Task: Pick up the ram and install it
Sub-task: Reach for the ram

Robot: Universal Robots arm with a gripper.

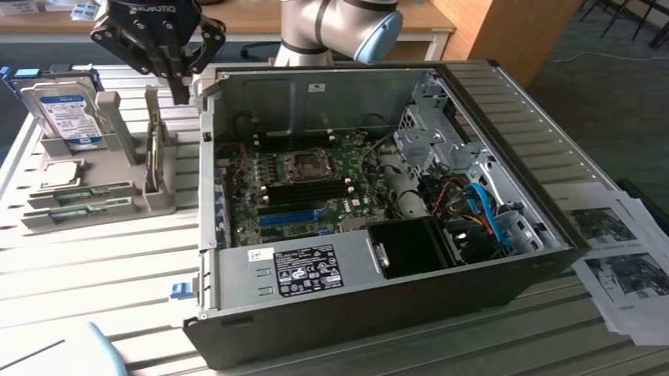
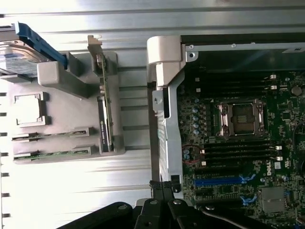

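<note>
Exterior view: ram [image 1: 78, 193] well apart from fingers [image 1: 181, 86].

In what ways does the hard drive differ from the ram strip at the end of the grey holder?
The hard drive is a wide silver box with a blue label; the ram strip is thin, narrow and green. The hard drive stands tall; the ram strip lies low along its slot. Both sit in the grey holder, apart from the tool.

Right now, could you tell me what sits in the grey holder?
A hard drive, a square chip, two ram sticks and an upright card; the holder hides their lower parts.
</note>
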